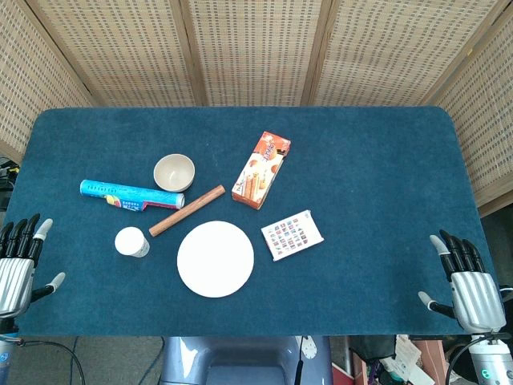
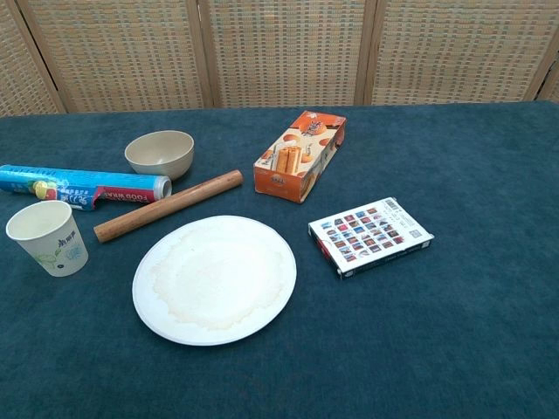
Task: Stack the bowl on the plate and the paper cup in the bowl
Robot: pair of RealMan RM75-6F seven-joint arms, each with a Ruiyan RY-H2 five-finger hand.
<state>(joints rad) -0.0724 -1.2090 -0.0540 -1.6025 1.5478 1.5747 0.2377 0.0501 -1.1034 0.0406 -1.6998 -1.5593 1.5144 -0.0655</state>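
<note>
A white plate (image 1: 215, 258) (image 2: 215, 278) lies flat near the table's front edge. Behind it to the left stands a beige bowl (image 1: 174, 172) (image 2: 159, 154), upright and with nothing in it. A white paper cup (image 1: 131, 242) (image 2: 50, 237) stands upright left of the plate. My left hand (image 1: 18, 262) hovers over the table's front left corner, fingers apart, holding nothing. At the front right corner my right hand (image 1: 466, 280) hovers too, fingers spread and nothing in it. Neither hand appears in the chest view.
A wooden rolling pin (image 1: 187, 211) (image 2: 168, 205) lies diagonally between bowl and plate. A blue foil roll (image 1: 131, 194) (image 2: 80, 186) lies left of it. An orange biscuit box (image 1: 261, 169) (image 2: 300, 155) and a card box (image 1: 292, 234) (image 2: 370, 235) sit to the right. Wicker screens stand behind.
</note>
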